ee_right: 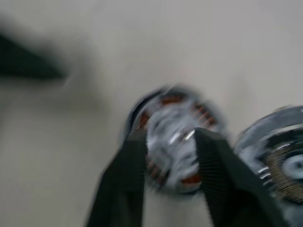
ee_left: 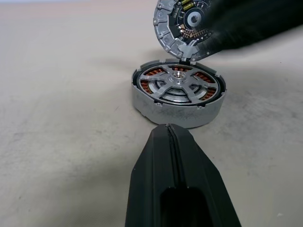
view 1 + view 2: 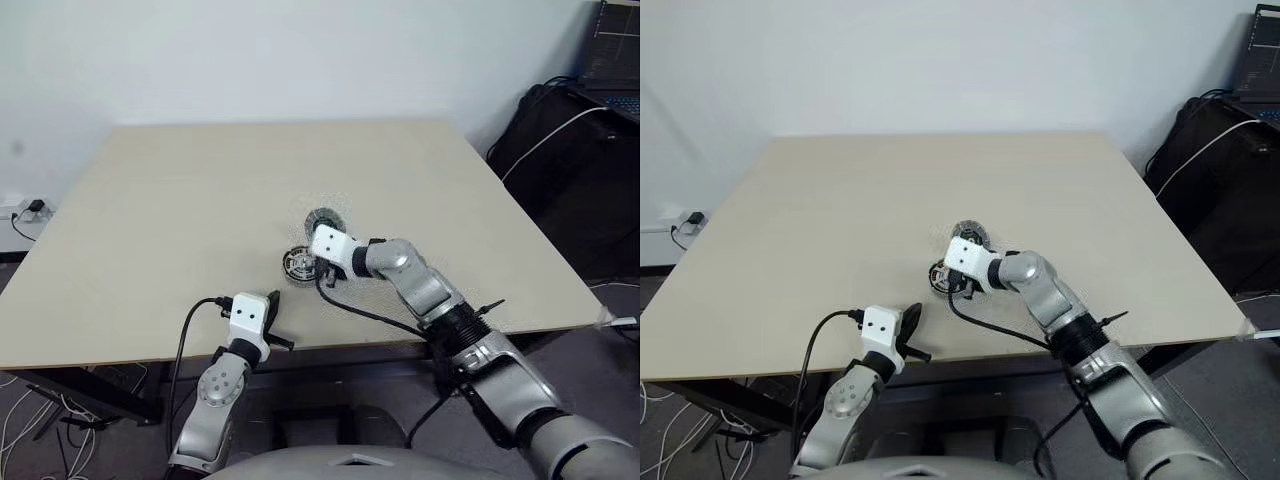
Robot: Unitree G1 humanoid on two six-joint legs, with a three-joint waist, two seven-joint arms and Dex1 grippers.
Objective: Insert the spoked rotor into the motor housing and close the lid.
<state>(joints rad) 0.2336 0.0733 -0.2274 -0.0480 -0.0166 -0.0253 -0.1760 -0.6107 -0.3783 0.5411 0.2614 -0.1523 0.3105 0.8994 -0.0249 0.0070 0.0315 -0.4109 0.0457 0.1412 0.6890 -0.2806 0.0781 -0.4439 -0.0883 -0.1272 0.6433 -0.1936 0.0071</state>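
Observation:
The motor housing (image 2: 156,106), grey outside with copper windings, sits on the table (image 3: 150,220) near its middle. The spoked rotor (image 2: 166,88) lies inside it, flat and silver. Just behind the housing the lid (image 2: 171,26) stands tilted, its dark-hub face with greenish bits turned towards my left wrist; what props it I cannot tell. My right gripper (image 1: 170,135) hangs over the housing with its fingers (image 1: 128,165) apart and nothing between them. My left gripper (image 2: 168,127) is shut and empty, a short way in front of the housing near the table's front edge.
Black bags and equipment (image 3: 570,150) with a white cable stand to the right of the table. A socket strip (image 3: 25,210) with wires is low on the wall at the left. A white wall runs behind the table's far edge.

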